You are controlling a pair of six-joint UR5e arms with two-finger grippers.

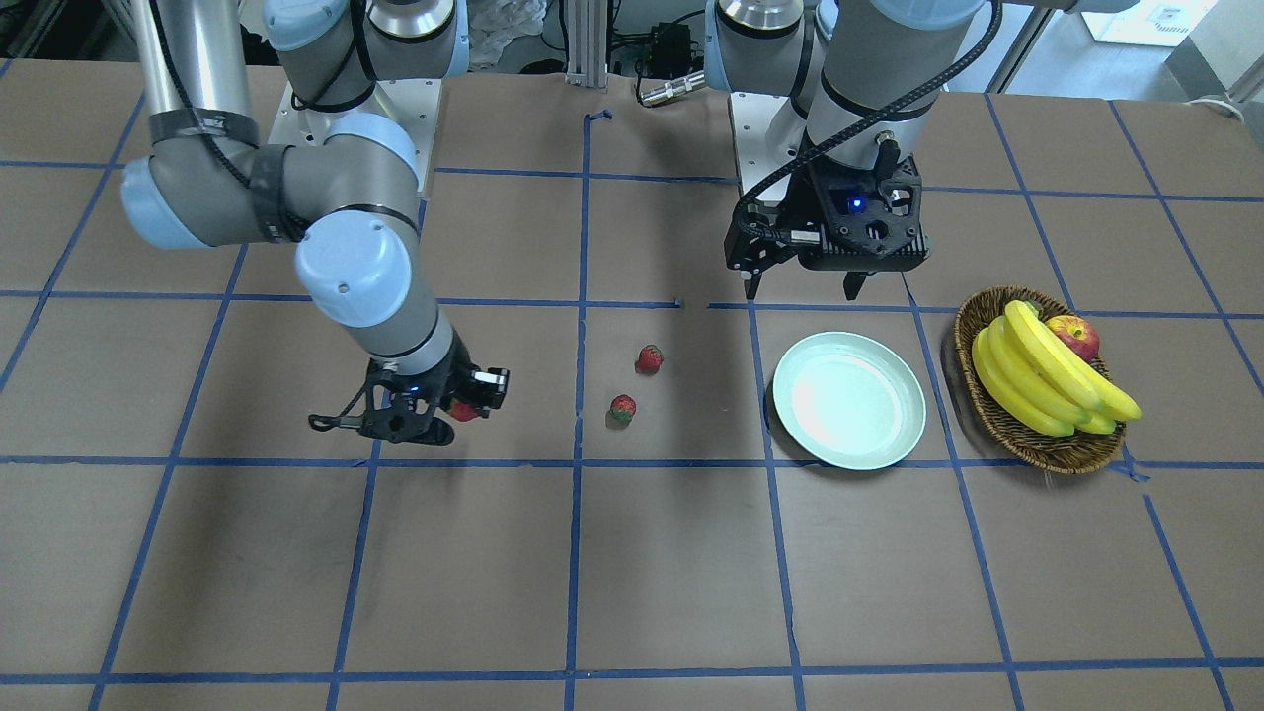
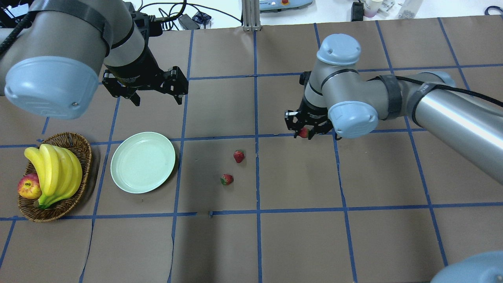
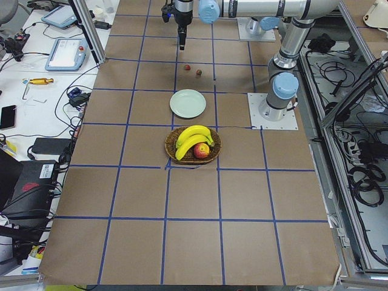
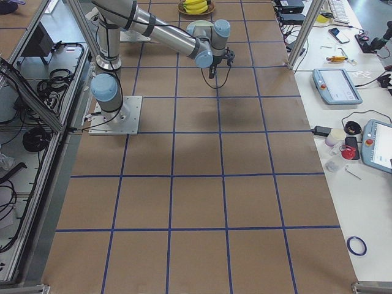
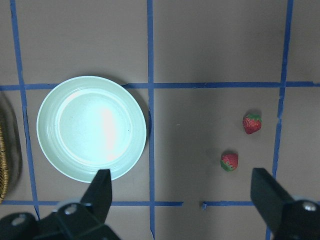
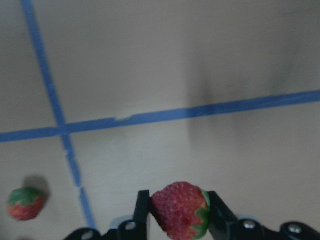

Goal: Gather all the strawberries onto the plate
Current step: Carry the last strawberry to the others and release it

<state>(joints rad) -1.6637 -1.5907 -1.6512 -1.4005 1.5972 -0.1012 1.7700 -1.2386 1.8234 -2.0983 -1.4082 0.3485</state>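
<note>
My right gripper [image 2: 303, 133] is shut on a strawberry [image 6: 181, 209] and holds it above the table; the berry also shows in the front view [image 1: 464, 409]. Two more strawberries lie on the table near the middle [image 2: 238, 156] [image 2: 226, 179], also in the left wrist view [image 5: 251, 123] [image 5: 229, 161]. The pale mint plate [image 2: 143, 162] sits bare, to their left in the overhead view. My left gripper [image 2: 157, 99] is open and empty, hovering high behind the plate [image 5: 92, 127].
A brown wicker basket [image 2: 84, 157] with bananas [image 2: 55, 171] and an apple [image 2: 29, 186] stands beside the plate at the robot's left. Blue tape lines grid the brown table.
</note>
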